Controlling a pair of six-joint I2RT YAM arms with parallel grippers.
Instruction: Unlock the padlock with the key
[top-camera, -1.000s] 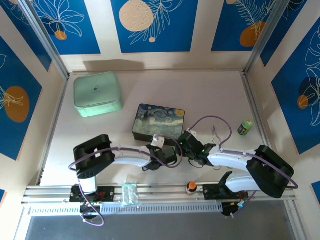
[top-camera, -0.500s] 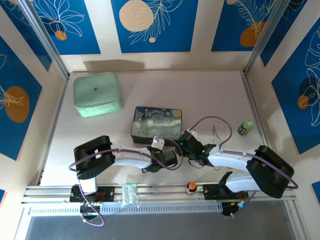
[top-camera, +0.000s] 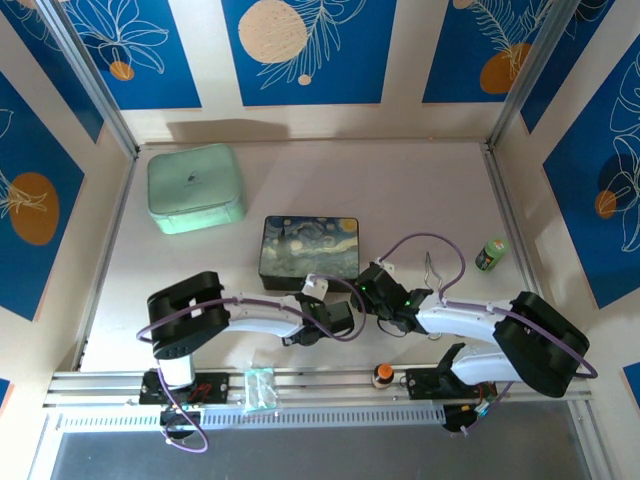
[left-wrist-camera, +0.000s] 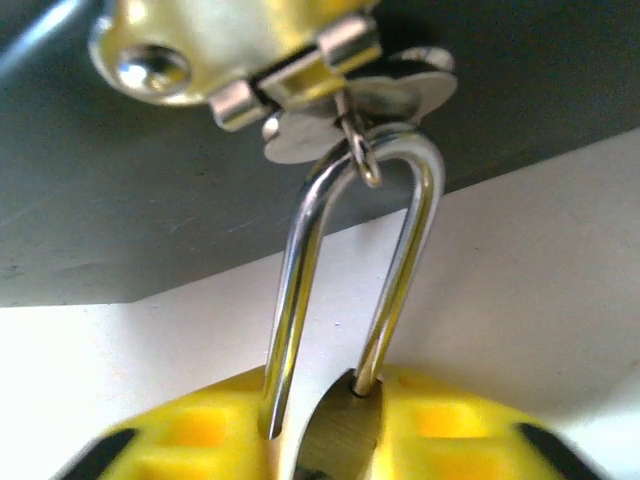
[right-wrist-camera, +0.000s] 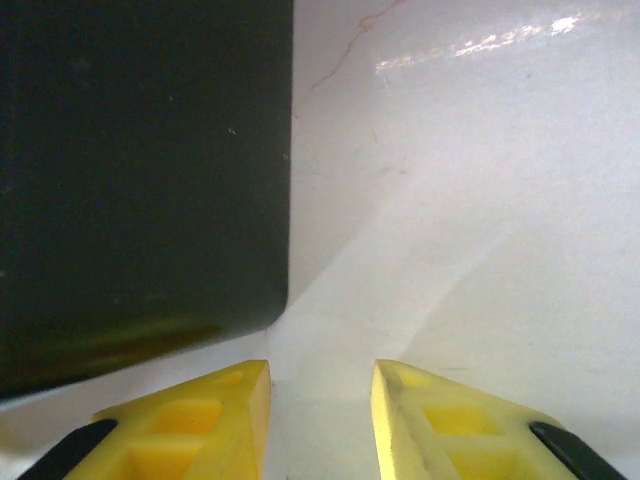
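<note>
padlock (left-wrist-camera: 338, 440) – between left end effector (left-wrist-camera: 335, 410) jaws | right end effector (right-wrist-camera: 320, 378) – jaws apart

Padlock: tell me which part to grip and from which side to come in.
Grip the padlock by its brass body, pinched across its sides, coming from the end away from the clasp, where the left end effector sits. The shackle is thin, round and hooked through the clasp's ring, so it would likely slip; the body lies clear of the box.

The padlock (left-wrist-camera: 297, 280) hangs from the clasp (left-wrist-camera: 300, 60) on the box's (top-camera: 310, 247) near side.
</note>
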